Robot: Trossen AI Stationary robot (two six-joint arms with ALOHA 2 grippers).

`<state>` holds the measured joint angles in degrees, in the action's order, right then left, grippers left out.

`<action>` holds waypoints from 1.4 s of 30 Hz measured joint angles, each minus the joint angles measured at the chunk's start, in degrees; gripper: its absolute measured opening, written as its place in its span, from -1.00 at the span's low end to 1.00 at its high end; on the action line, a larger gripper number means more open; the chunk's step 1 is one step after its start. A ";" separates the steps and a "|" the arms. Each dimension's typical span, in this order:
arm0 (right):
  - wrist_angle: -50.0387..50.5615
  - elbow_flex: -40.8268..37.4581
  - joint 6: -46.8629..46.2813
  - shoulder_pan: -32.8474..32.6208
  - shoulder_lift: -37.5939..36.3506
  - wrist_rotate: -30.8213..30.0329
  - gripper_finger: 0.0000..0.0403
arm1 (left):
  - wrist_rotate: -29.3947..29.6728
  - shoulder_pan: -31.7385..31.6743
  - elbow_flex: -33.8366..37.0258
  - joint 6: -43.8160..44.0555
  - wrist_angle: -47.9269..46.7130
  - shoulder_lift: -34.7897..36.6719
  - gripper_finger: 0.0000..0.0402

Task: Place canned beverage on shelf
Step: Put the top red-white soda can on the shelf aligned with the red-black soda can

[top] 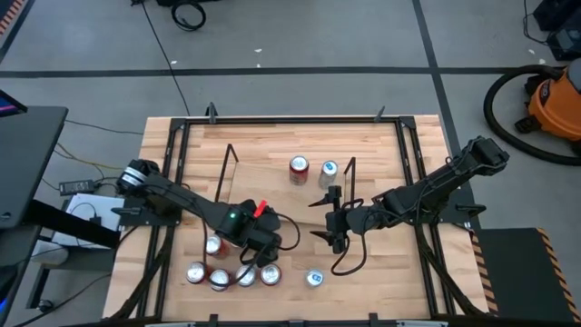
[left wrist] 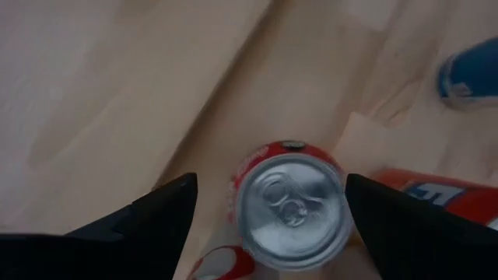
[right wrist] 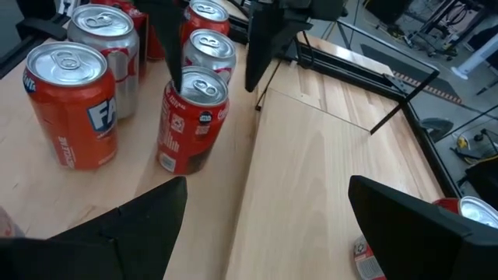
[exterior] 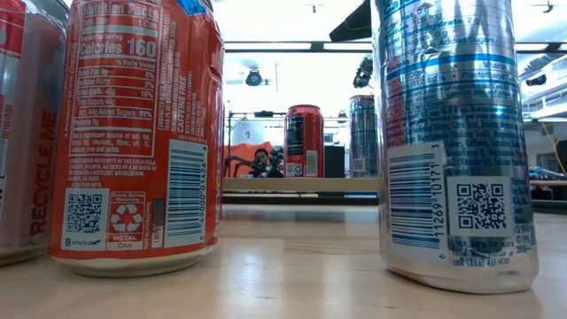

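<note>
Right under the left gripper [left wrist: 268,225], a red metal can with a silver top [left wrist: 289,208] stands straight up on the big wooden table [top: 381,282]. The gripper's two dark fingers are wide apart, one on each side of the can, and hold nothing yet. So the can lies straight below, and the left arm is nearer. Farther off, the right gripper [top: 336,221] waits open and empty. Beyond it is the small light-wood shelf with thin black wire ends [top: 272,186], already carrying two cans.
</note>
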<state>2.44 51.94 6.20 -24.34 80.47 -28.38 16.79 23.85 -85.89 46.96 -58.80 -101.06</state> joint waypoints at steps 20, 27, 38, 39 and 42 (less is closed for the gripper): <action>-0.25 0.02 -0.02 -0.04 -0.01 1.14 0.83 | -2.12 -0.24 0.02 -0.14 -0.52 -0.26 0.69; -0.24 0.02 -0.02 -0.04 -0.02 1.22 0.83 | -3.61 -0.79 0.02 -0.15 0.80 -0.52 0.69; -0.28 0.02 -0.02 -0.04 0.00 1.53 0.83 | -5.94 -1.54 -0.04 -2.86 0.69 -3.61 0.69; -0.25 0.02 -0.03 -0.04 -0.01 1.53 0.83 | -6.10 -1.56 -0.04 -3.04 0.69 -3.69 0.69; -0.26 0.02 -0.02 -0.09 0.00 1.55 0.83 | -6.34 -1.58 -0.04 -3.63 0.71 -3.88 0.68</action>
<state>2.17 51.96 6.17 -24.43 80.47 -26.83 10.45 22.27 -85.93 43.33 -58.08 -104.95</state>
